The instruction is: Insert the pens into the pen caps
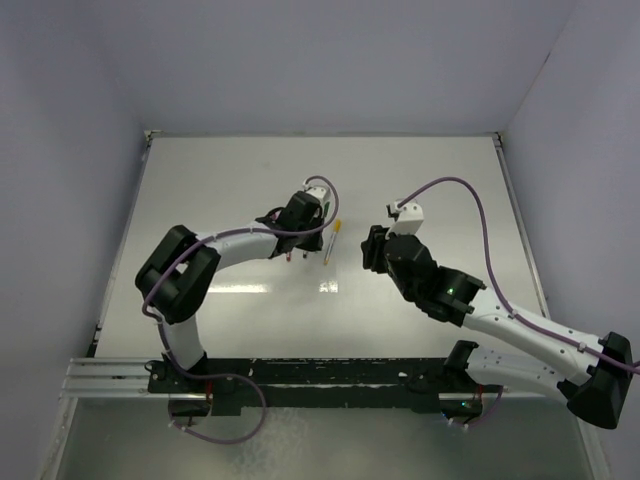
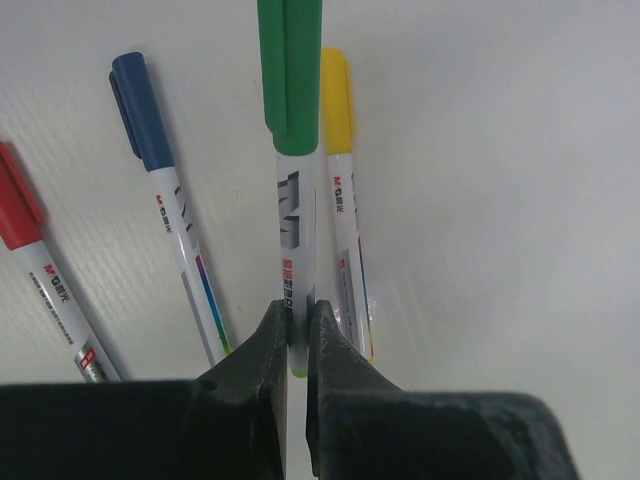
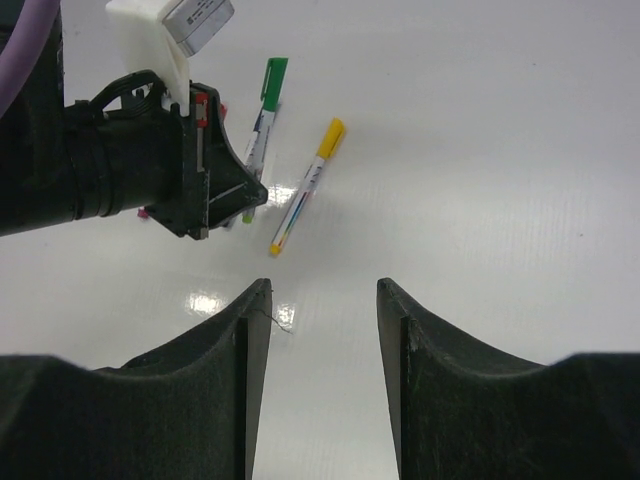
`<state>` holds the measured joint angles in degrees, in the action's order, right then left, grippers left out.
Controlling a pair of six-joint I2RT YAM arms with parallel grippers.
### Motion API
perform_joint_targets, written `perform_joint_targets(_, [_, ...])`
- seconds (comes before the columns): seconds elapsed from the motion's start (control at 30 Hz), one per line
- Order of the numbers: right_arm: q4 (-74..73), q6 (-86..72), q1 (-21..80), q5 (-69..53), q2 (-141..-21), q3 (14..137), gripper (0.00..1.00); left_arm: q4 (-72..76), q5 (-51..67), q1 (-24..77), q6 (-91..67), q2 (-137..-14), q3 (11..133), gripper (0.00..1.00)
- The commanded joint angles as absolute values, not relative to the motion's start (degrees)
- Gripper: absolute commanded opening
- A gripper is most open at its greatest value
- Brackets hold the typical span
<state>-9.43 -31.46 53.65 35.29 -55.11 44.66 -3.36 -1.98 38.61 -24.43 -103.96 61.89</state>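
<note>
White tabletop lies under me. My left gripper pinches the tail of the green-capped pen, its cap pointing far. The yellow-capped pen lies just right of it, and the blue-capped pen and red-capped pen lie left. The barrels read "M&G". My right gripper hovers with its fingers apart, holding nothing.

White table beneath me. Lying flat on it: yellow-capped pen, blue-capped pen, red-capped pen, near one another, not touching.

Bright even overhead light, soft shadows, small glare patch on table.
</note>
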Motion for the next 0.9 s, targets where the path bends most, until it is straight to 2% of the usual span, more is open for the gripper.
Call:
perform_joint_targets(0.0, [-8.79, -33.15, 53.61, 36.92, -54.56, 44.34, 0.49, -3.85, -1.85, 38.05, -24.99, -105.00, 65.65, 0.07])
perform_joint_targets(0.4, [-8.88, -33.89, 53.61, 36.47, -55.20, 43.79, 0.49, -5.83, -2.12, 38.05, -27.53, -108.01, 65.70, 0.09])
perform_joint_targets(0.63, [-8.71, -34.27, 53.61, 36.32, -55.37, 43.75, 0.49, -6.24, -1.85, 38.01, -28.68, -107.99, 65.08, 0.18])
perform_joint_targets(0.87, [-8.45, -34.37, 53.61, 35.87, -55.89, 43.68, 0.49, -6.43, -2.09, 38.05, -28.96, -107.33, 64.74, 0.22])
